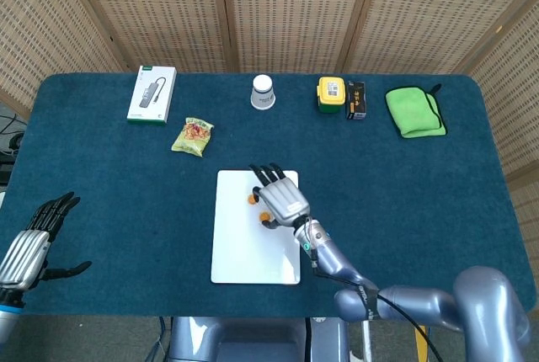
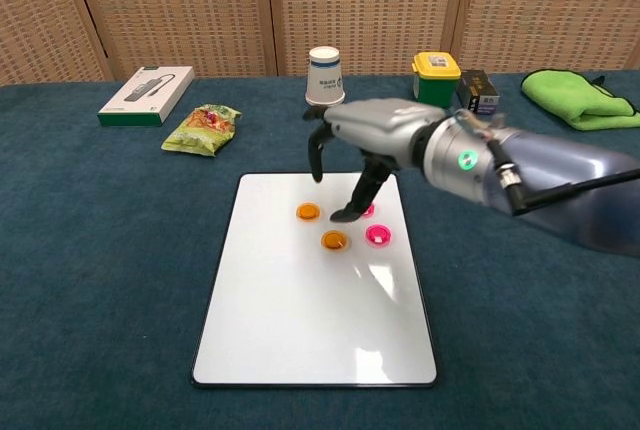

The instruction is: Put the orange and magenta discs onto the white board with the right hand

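Two small orange discs (image 2: 308, 212) and two magenta discs (image 2: 378, 235) are all sitting flat on the white rectangular board (image 2: 300, 330), bunched near its far end, with one magenta partly hidden behind a finger. The right hand (image 2: 365, 140) is hovering just above them, fingers spread and holding nothing. The left hand (image 1: 29, 244) is hanging off by the edge of the blue carpeted tabletop (image 1: 421, 194), also loose and empty.

right hand (image 2: 372, 140): silver shell, black fingers | wrist: green light | arm: glossy grey, black cable
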`<act>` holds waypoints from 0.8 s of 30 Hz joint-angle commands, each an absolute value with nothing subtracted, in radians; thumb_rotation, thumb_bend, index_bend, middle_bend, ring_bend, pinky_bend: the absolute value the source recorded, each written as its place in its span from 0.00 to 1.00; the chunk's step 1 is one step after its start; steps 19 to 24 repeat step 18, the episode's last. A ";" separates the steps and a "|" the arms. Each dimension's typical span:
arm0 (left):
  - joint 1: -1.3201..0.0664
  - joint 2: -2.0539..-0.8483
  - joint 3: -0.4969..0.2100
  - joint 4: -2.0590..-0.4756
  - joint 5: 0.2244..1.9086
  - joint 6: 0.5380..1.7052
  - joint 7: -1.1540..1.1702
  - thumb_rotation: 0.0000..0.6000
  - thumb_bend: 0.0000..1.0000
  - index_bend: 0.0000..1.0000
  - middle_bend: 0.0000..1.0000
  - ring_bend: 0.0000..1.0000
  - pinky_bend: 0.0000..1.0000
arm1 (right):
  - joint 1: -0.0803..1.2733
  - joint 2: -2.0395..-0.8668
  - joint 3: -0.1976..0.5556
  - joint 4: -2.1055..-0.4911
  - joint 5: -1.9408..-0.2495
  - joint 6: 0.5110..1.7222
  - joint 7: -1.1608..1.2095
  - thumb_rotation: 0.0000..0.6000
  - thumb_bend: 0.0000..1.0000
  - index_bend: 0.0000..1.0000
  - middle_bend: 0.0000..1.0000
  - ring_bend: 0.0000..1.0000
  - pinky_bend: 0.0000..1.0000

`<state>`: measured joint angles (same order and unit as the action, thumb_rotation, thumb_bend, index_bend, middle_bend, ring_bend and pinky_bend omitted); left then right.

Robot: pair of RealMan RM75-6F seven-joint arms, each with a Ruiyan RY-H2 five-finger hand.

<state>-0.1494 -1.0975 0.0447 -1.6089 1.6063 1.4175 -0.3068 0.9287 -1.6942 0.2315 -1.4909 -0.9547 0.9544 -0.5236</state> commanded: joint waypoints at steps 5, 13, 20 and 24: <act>-0.146 -1.104 0.042 -1.601 1.616 1.434 -0.306 1.00 0.00 0.00 0.00 0.00 0.00 | 0.738 -1.459 0.143 -1.632 -1.186 1.175 -0.399 1.00 0.14 0.00 0.00 0.00 0.01; -0.133 -1.138 0.024 -1.571 1.623 1.486 -0.266 1.00 0.00 0.00 0.00 0.00 0.00 | 0.472 -1.319 0.015 -1.522 -1.360 1.469 -0.201 1.00 0.00 0.00 0.00 0.00 0.01; -0.119 -1.158 0.019 -1.556 1.636 1.525 -0.243 1.00 0.00 0.00 0.00 0.00 0.00 | 0.338 -1.312 -0.026 -1.426 -1.369 1.567 -0.101 1.00 0.00 0.00 0.00 0.00 0.01; -0.119 -1.158 0.019 -1.556 1.636 1.525 -0.243 1.00 0.00 0.00 0.00 0.00 0.00 | 0.338 -1.312 -0.026 -1.426 -1.369 1.567 -0.101 1.00 0.00 0.00 0.00 0.00 0.01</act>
